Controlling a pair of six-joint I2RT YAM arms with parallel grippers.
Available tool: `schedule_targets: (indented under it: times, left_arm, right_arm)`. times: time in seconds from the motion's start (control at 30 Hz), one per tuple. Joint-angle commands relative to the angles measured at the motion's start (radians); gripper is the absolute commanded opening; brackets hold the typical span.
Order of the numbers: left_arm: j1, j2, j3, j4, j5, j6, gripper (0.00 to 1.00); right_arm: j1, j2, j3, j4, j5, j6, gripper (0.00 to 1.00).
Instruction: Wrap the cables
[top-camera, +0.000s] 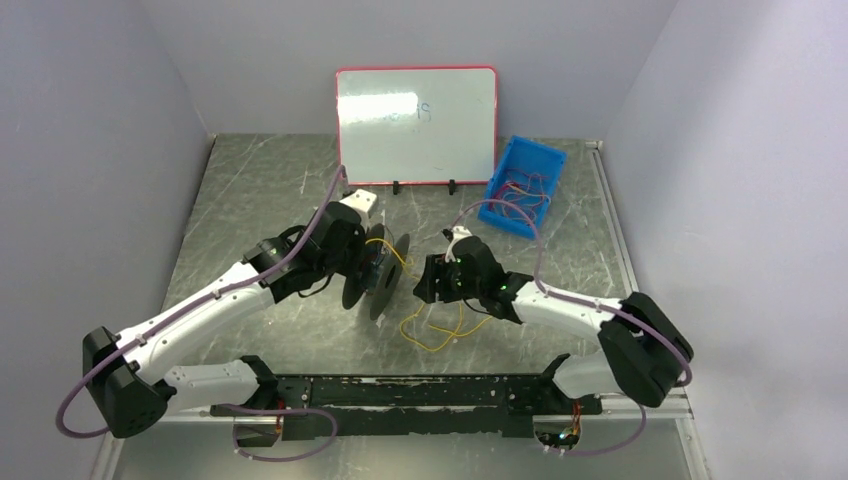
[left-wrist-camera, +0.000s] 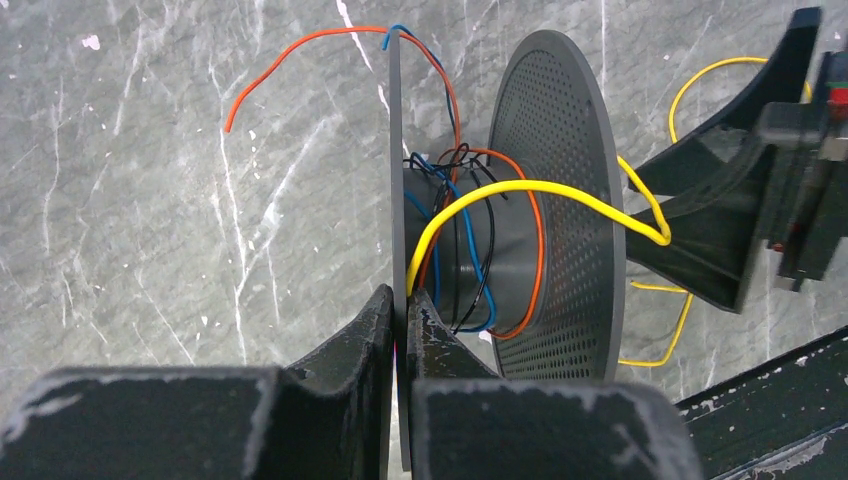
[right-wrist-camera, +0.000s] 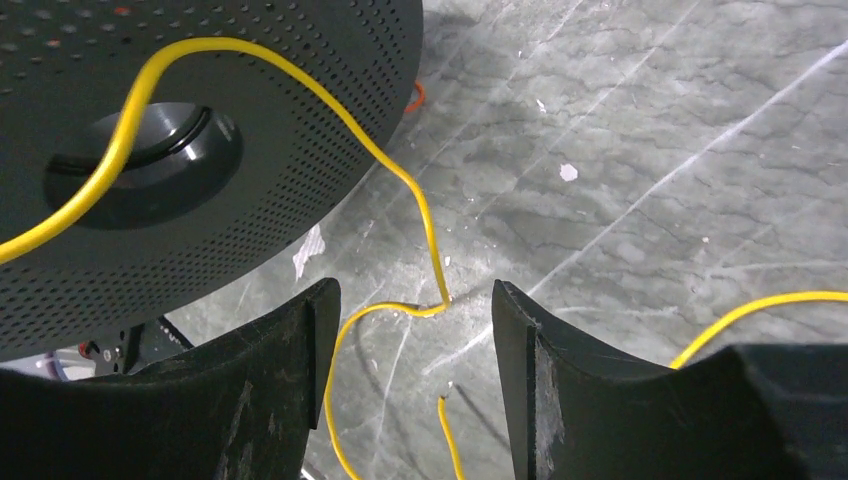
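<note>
A dark spool (top-camera: 378, 270) with two perforated discs stands on edge mid-table. My left gripper (left-wrist-camera: 402, 305) is shut on the rim of its thin near disc (left-wrist-camera: 396, 150). Orange (left-wrist-camera: 290, 50), blue and black cables are wound loosely on the hub. A yellow cable (left-wrist-camera: 520, 186) loops over the hub and past the far disc (left-wrist-camera: 560, 200), then trails in loose loops on the table (top-camera: 440, 335). My right gripper (right-wrist-camera: 415, 300) is open just right of the spool. The yellow cable (right-wrist-camera: 428, 225) lies on the table below and between its fingers, not held.
A white board (top-camera: 416, 123) stands at the back. A blue bin (top-camera: 521, 185) with more thin cables sits at the back right. A black rail (top-camera: 420, 392) runs along the near edge between the arm bases. Walls close in on both sides.
</note>
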Motion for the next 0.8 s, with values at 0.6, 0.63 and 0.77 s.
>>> schedule_targets:
  times: [0.6,0.63,0.77]
  left_arm:
    - [0.010,-0.091,0.101,-0.008,0.033,-0.021,0.07]
    - [0.011,-0.094,0.106,-0.012,0.035,-0.021,0.07]
    - [0.011,-0.109,0.129,-0.030,0.036,-0.017,0.07]
  right_arm:
    - [-0.004,0.085,0.025,0.170,0.036,-0.001,0.00]
    - [-0.005,0.063,0.033,0.150,0.059,-0.010,0.00]
    - [-0.017,-0.029,0.074,0.067,0.160,-0.048,0.00]
